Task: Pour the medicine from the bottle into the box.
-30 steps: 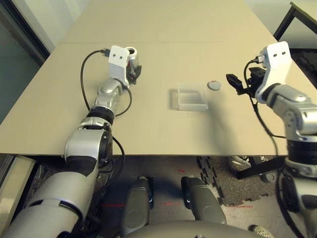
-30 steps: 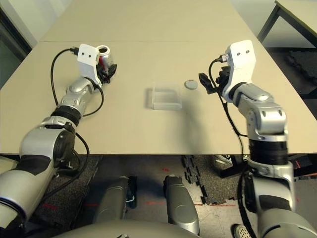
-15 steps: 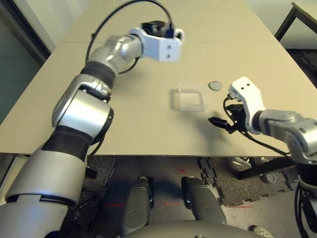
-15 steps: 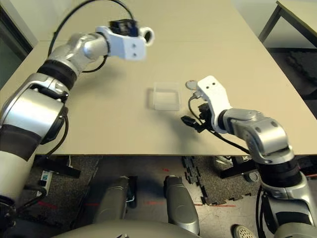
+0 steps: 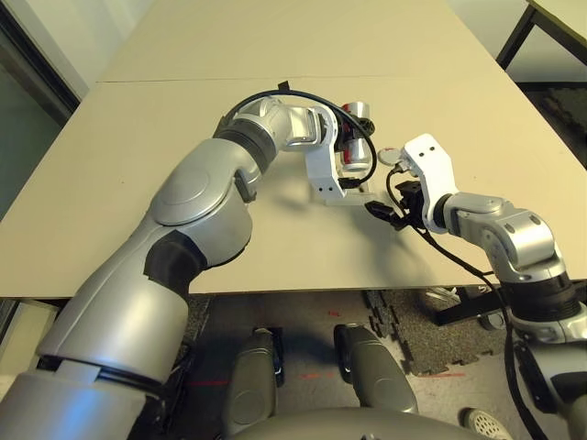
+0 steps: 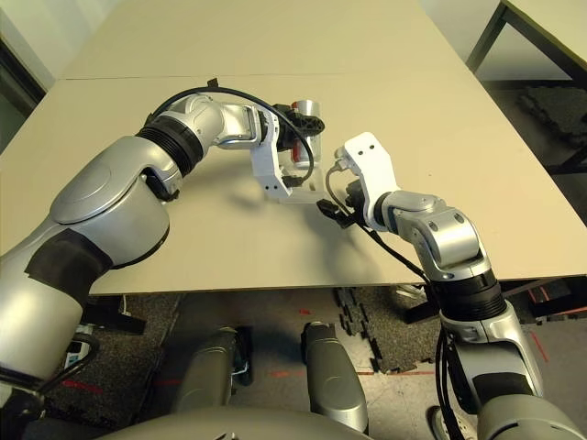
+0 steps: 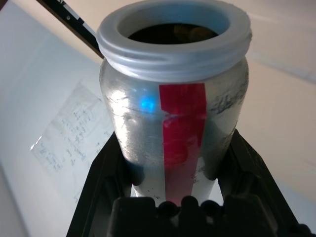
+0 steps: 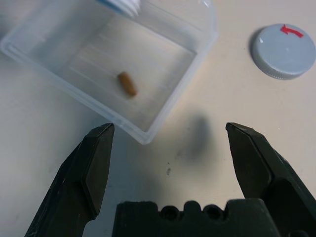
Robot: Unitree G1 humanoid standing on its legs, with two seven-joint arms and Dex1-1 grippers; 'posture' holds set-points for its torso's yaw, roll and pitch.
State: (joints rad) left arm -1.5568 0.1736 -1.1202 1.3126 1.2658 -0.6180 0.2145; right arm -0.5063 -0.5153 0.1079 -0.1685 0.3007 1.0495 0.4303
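My left gripper (image 5: 348,151) is shut on the bottle (image 7: 173,98), a silver cylinder with a red stripe and an open white-rimmed mouth. It holds the bottle tipped over the box (image 8: 163,74), and the bottle's rim (image 8: 122,5) hangs above the box's far side. One brownish-tan pill, the medicine (image 8: 127,84), lies on the clear floor of the box. My right gripper (image 8: 170,129) is open just in front of the box's near corner, with bare table between its fingers (image 8: 96,163).
The round grey cap (image 8: 282,51) with a red arrow lies flat on the table beside the box, near my right gripper (image 5: 381,213). The tan table (image 5: 147,192) stretches wide to the left and far side. A dark table leg stands at the far right.
My left arm swung from the table's far left across to the box, carrying the bottle and tipping it. My right gripper came down and in toward the box. The camera also shifted.
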